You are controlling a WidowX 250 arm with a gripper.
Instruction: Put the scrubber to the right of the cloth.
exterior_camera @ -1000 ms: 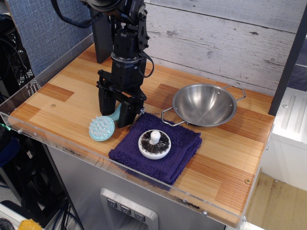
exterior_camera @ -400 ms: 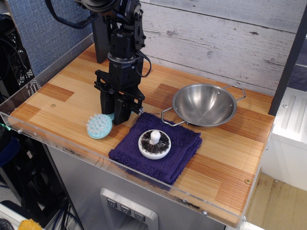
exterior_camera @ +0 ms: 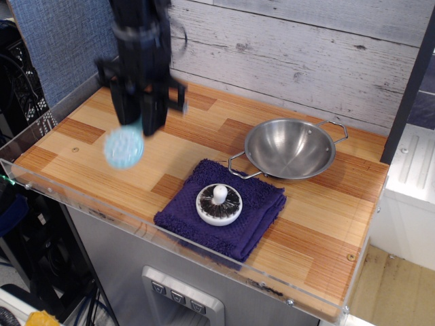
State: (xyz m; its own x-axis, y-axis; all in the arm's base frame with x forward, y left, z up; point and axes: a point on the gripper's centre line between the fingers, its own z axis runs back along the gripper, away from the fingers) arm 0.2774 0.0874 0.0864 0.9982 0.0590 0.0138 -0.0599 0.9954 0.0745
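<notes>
The light teal scrubber (exterior_camera: pixel 124 147) hangs in the air, head down and blurred, held by its handle in my black gripper (exterior_camera: pixel 138 122). The gripper is shut on the handle, well above the wooden table and up and to the left of the cloth. The dark purple cloth (exterior_camera: pixel 253 210) lies folded near the table's front edge.
A round white knobbed disc with dark bristles (exterior_camera: pixel 218 203) sits on the cloth. A steel bowl with wire handles (exterior_camera: pixel 289 148) stands behind the cloth to the right. A clear acrylic rim (exterior_camera: pixel 81 199) runs along the table's front and left edges. A grey plank wall is behind.
My gripper closed on the scrubber's handle beside the cloth, then lifted it off the table and carried it up and to the left.
</notes>
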